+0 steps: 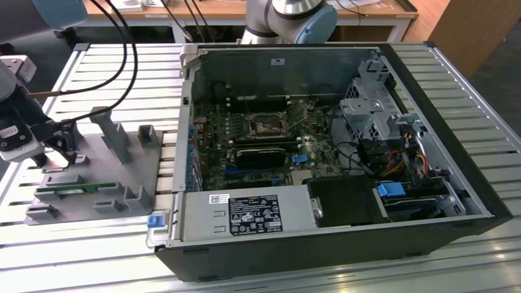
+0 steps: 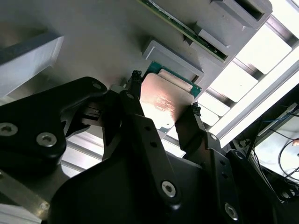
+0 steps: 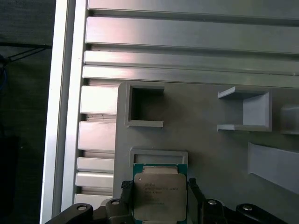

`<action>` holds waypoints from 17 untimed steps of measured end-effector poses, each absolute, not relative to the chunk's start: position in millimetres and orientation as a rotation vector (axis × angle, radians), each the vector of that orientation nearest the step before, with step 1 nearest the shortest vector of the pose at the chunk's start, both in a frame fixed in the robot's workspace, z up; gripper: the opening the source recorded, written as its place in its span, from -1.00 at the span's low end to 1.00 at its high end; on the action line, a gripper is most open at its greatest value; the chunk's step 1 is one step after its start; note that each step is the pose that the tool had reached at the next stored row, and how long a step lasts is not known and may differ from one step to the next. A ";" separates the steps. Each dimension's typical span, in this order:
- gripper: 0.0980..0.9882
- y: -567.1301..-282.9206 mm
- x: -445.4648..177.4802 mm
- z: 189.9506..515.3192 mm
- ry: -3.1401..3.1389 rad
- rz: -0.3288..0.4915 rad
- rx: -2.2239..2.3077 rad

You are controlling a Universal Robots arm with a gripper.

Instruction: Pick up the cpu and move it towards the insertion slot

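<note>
The cpu (image 3: 160, 196) lies flat, silver top up, in a shallow pocket (image 3: 159, 155) of the grey fixture plate (image 3: 210, 154). It is directly between the fingertips of the gripper (image 3: 159, 186). I read the pocket as a locator: it keeps the chip square and in 1 known spot, and its raised wall is on the side beyond the fingertips. That leaves 2 opposite edges free for a pinch.

The 2 black fingers (image 3: 127, 198) are closed down to about the chip's width. In both wrist views each pad looks to be against 1 edge of the cpu, so I call it gripped, with nothing else in the jaws. The chip looks still seated in the pocket or barely off it; I can't tell which.

The memory stick (image 1: 73, 189) sits in its own holder on the same plate, near the gripper but clear of it.

The insertion slot (image 1: 267, 125) is on the motherboard inside the open computer case (image 1: 456, 122). It is well apart from the gripper, off toward the exterior view's right, so the move towards it hasn't started.
</note>
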State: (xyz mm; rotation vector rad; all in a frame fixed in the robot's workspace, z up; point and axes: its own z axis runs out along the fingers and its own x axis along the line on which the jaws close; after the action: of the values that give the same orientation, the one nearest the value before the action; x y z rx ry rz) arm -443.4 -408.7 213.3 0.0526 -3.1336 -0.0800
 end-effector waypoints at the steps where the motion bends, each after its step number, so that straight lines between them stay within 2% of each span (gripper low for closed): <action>1: 0.00 -408.7 -443.3 213.4 -3.134 -0.080 0.053; 17: 0.00 -408.8 -443.4 217.3 -3.133 -0.080 0.053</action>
State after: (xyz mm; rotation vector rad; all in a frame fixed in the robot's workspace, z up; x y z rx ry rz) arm -443.4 -408.8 217.3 0.0526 -3.1333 -0.0797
